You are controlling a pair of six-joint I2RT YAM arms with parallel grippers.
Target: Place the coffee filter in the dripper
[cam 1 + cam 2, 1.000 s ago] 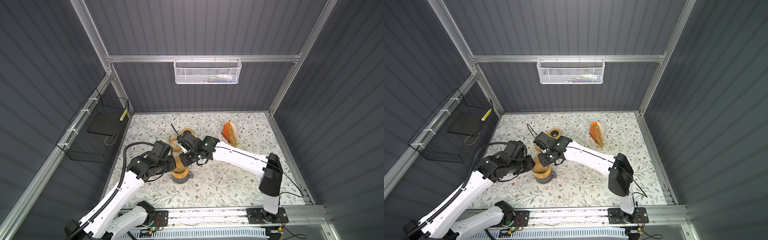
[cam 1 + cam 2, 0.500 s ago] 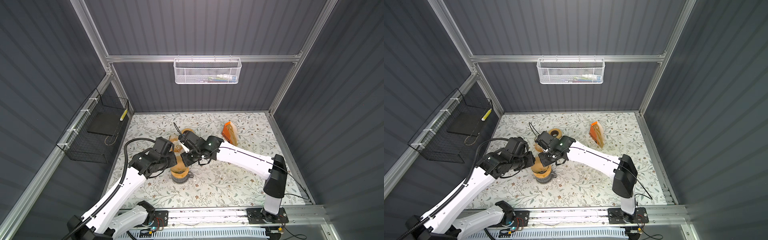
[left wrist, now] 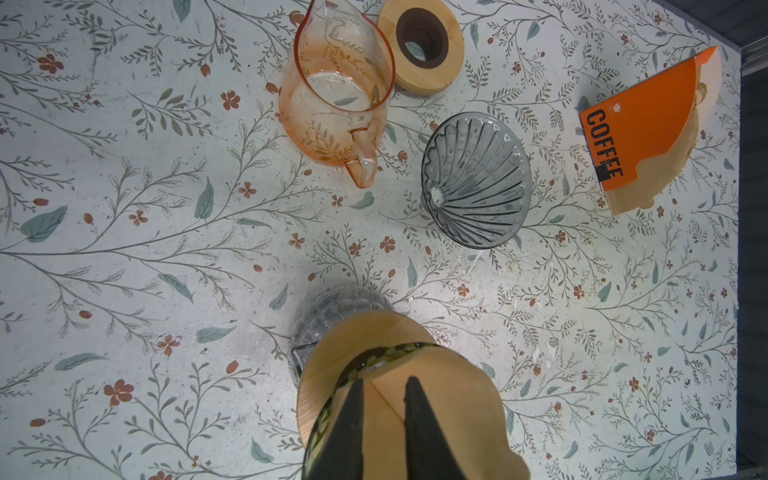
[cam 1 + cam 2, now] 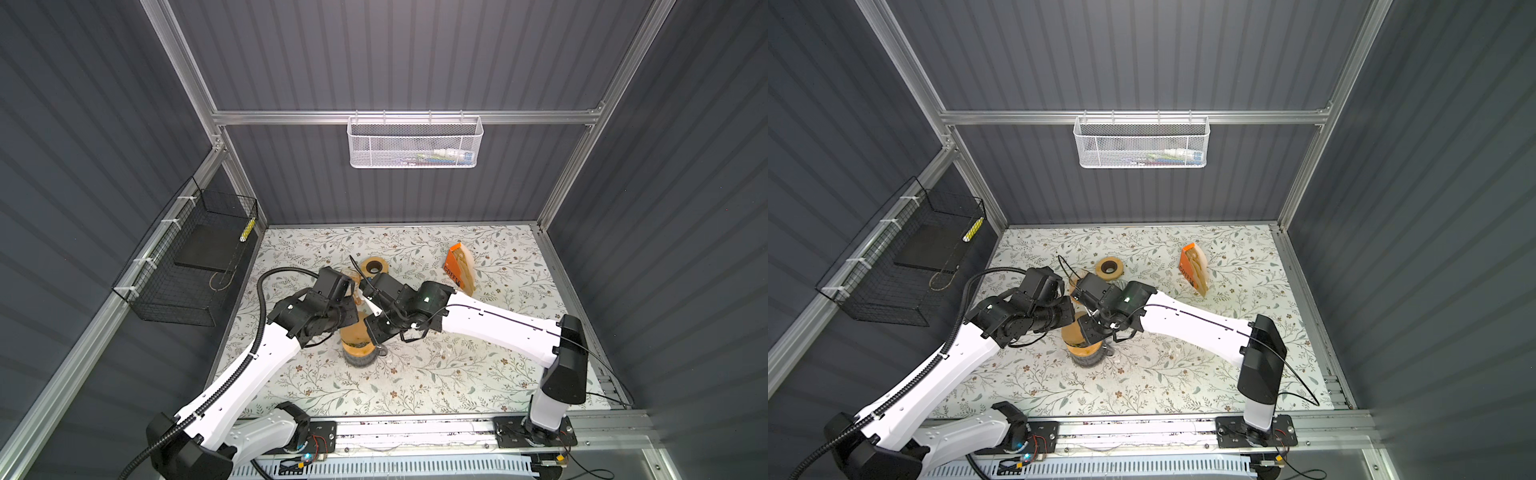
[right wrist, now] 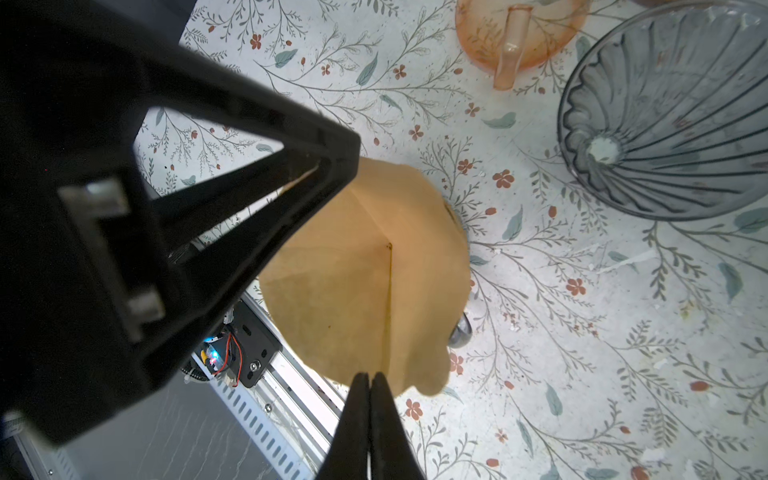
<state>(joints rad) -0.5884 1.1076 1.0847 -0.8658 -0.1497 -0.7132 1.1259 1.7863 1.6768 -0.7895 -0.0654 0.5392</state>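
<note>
The coffee filter (image 5: pixel 353 270), a tan paper cone, hangs over the table between both grippers; in both top views it shows as a tan shape (image 4: pixel 354 334) (image 4: pixel 1073 332). My left gripper (image 3: pixel 384 380) is shut on one edge of its mouth, with the paper (image 3: pixel 449 399) spread behind the fingers. At the opposite edge, my right gripper (image 5: pixel 370 376) is shut on the filter. The dripper (image 3: pixel 476 180) (image 5: pixel 665 108), a grey ribbed glass cone, lies tilted on the table a short way from the filter. The right arm hides it in both top views.
A grey glass vessel (image 3: pixel 332 311) stands right under the filter. An orange glass carafe (image 3: pixel 336 83) and a wooden ring lid (image 3: pixel 424 41) (image 4: pixel 374 266) sit behind. An orange COFFEE filter holder (image 3: pixel 648 133) (image 4: pixel 459 270) is at the back right. A black wire basket (image 4: pixel 187 270) hangs on the left wall.
The left arm has shifted slightly toward the back of the table. Both grippers still hold the filter, and the right gripper has shifted slightly toward the front.
</note>
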